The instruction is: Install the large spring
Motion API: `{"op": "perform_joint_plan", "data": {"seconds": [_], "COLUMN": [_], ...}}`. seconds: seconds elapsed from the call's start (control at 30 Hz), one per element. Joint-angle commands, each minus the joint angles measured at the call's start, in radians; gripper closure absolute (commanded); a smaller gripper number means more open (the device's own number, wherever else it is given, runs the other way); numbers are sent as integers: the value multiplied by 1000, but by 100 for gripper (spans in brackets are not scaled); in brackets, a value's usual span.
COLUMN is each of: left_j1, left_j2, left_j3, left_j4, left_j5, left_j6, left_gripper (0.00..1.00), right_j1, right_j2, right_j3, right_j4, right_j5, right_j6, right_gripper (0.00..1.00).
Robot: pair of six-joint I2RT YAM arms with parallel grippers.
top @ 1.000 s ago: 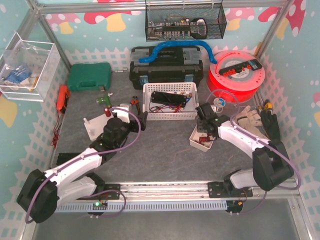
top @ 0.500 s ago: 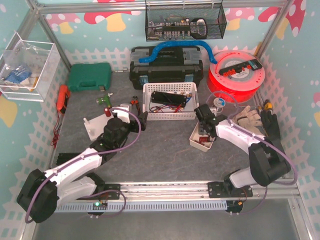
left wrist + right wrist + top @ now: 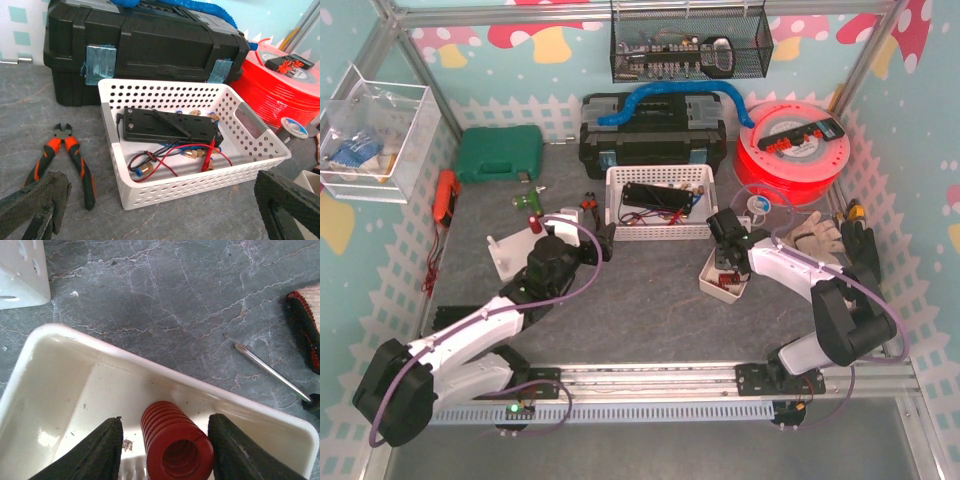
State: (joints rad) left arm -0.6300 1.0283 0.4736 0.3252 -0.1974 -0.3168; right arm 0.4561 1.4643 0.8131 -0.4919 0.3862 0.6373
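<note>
A large red coil spring [image 3: 176, 440] lies in a small white tray [image 3: 60, 370], which sits right of centre on the table [image 3: 710, 283]. My right gripper [image 3: 165, 419] is lowered into the tray [image 3: 725, 262] with the spring between its fingers. A gap shows between the left finger [image 3: 100, 450] and the coils, while the right finger [image 3: 235, 450] is almost against them, so the gripper is open. My left gripper [image 3: 162, 205] stands wide open and holds nothing, just in front of the white basket [image 3: 200, 182].
Orange-handled pliers [image 3: 70, 155] lie left of the basket. A black toolbox [image 3: 145, 40] and a red spool [image 3: 790, 150] stand behind it. A screwdriver [image 3: 272, 372] and gloves [image 3: 820, 238] lie right of the tray. A white bracket [image 3: 505, 255] sits at the left.
My right gripper's jaws have narrowed around the red spring, and the right arm's elbow has shifted left. The left arm has not moved.
</note>
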Motion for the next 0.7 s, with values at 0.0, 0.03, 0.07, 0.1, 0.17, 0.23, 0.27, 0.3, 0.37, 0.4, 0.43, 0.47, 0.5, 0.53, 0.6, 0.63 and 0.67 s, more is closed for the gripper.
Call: {"op": "perform_joint_plan", "data": {"seconds": [0.0, 0.03, 0.07, 0.1, 0.17, 0.23, 0.27, 0.3, 0.37, 0.4, 0.43, 0.47, 0.5, 0.53, 0.6, 0.63, 0.67], "left_j1": [-5, -6, -6, -5, -6, -6, -7, -7, -7, -7, -9, -9, -8, -10, -10, -11, -10], "left_j2": [-11, -11, -13, -14, -14, -17, -19, -21, -24, -26, -26, -27, -29, -28, -29, -28, -29], "left_j3": [6, 5, 4, 4, 3, 3, 2, 2, 0, 0, 0, 1, 0, 0, -1, -1, -1], "left_j4": [-14, -14, -15, -15, -15, -18, -17, -15, -17, -16, -16, -17, -18, -17, -17, -17, -17], "left_j5": [-28, -29, -32, -35, -43, -48, -49, -50, -54, -56, -57, -57, -57, -59, -64, -68, -74], "left_j6": [15, 15, 13, 13, 13, 12, 12, 10, 11, 12, 13, 13, 14, 14, 13, 13, 11], "left_gripper": [1, 1, 1, 1, 1, 1, 1, 1, 1, 1, 1, 1, 1, 1, 1, 1, 1], "right_j1": [-6, -7, -7, -8, -9, -8, -8, -8, -10, -10, -10, -11, -11, -11, -11, -11, -12], "right_j2": [3, 4, 5, 5, 3, -10, -17, -22, -23, -21, -20, -20, -22, -24, -33, -40, -46], "right_j3": [-9, -10, -11, -12, -16, -30, -40, -48, -56, -58, -62, -65, -70, -74, -84, -87, -87], "right_j4": [14, 18, 20, 23, 34, 56, 68, 79, 85, 87, 89, 95, 100, 107, 123, 129, 129], "right_j5": [24, 26, 28, 28, 25, 20, 18, 16, 15, 15, 17, 18, 20, 22, 21, 18, 19], "right_j6": [-3, -7, -8, -11, -16, -20, -22, -22, -17, -16, -14, -12, -11, -13, -20, -27, -34], "right_gripper": [53, 55, 56, 57, 59, 60, 60, 60, 60, 60, 60, 59, 59, 60, 65, 67, 71]}}
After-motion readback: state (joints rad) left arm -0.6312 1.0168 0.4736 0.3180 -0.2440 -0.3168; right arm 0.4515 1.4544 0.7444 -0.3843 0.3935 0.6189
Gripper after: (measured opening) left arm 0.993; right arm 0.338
